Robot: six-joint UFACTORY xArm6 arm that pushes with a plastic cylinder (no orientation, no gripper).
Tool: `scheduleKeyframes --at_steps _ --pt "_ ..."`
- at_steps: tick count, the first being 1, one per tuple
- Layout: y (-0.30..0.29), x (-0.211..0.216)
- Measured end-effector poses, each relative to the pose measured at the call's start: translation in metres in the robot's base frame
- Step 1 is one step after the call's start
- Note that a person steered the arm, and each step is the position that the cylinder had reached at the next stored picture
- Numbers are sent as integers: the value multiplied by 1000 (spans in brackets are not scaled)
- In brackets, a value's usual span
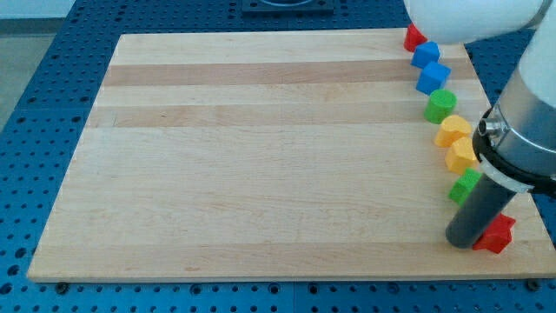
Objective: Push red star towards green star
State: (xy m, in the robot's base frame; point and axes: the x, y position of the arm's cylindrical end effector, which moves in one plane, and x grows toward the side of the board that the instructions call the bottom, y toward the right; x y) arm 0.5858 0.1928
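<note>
My tip [458, 241] touches the red star [497, 235], holding nothing; green star [463, 186] near, gap remains.

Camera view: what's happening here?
One arm with a dark rod is pushing blocks on a wooden board. My tip sits near the view's bottom right, right beside the red star, on its left. The green star is further up the right edge, in a line with two yellow blocks, a green block, two blue blocks and another red block at the top.
</note>
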Motion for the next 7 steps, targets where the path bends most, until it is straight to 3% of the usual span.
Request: scheduleKeyframes --at_steps 3,7 --pt "-25 32" --pt "-17 33"
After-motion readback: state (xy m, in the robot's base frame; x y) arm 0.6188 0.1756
